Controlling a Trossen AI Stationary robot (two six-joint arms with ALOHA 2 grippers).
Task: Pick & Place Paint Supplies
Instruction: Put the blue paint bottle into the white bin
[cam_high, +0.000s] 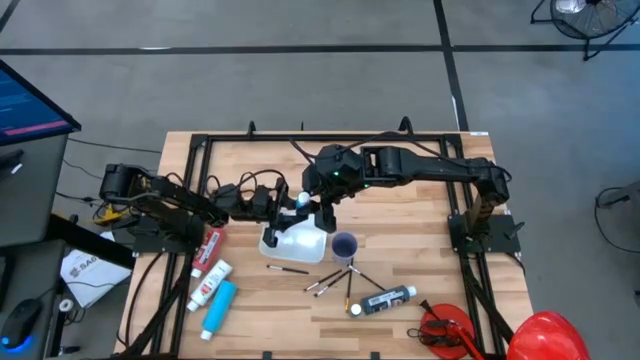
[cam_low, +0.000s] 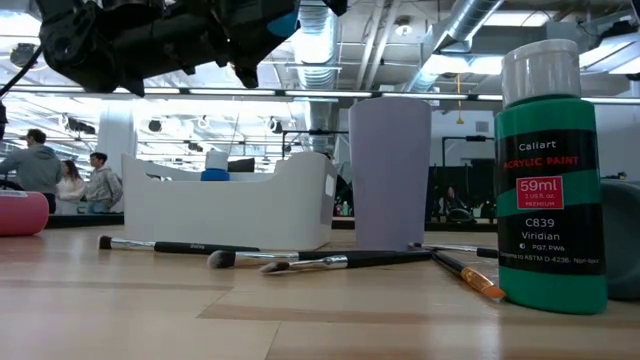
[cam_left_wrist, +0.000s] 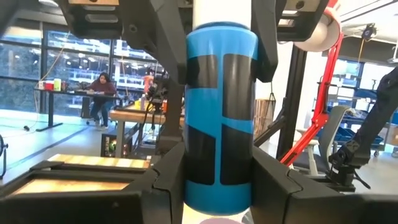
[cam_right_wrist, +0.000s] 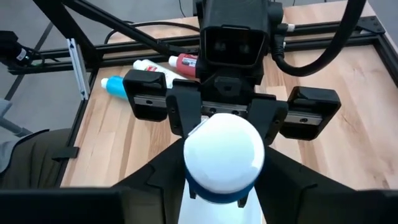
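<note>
A blue bottle (cam_high: 300, 203) with a black label and a white cap stands upright in the air above the white bin (cam_high: 290, 243). Both grippers are shut on it. My left gripper (cam_left_wrist: 219, 193) reaches in from the table's left, and my right gripper (cam_right_wrist: 224, 186) comes down over the cap. On the table's left lie a red tube (cam_high: 213, 244), a white tube with a red label (cam_high: 208, 285) and a light blue tube (cam_high: 218, 308). Several thin brushes (cam_high: 335, 280) and a dark bottle with a white cap (cam_high: 385, 300) lie nearer the near edge. My left gripper pinches the bottle's lower body (cam_left_wrist: 219, 168) between its two fingers, level from the table's left, fingers across the bottle. The bottle is upright and lifted clear. My right gripper holds the bottle's top just below the white cap (cam_right_wrist: 224, 152), one finger (cam_left_wrist: 174, 43) on each side. It comes from above, pointing down.
A lilac cup (cam_high: 345, 243) stands right of the bin. A red tool with a black handle (cam_high: 445, 330) and a red dome (cam_high: 545, 335) sit at the near right corner. A black frame rims the table. People show in the room beyond.
</note>
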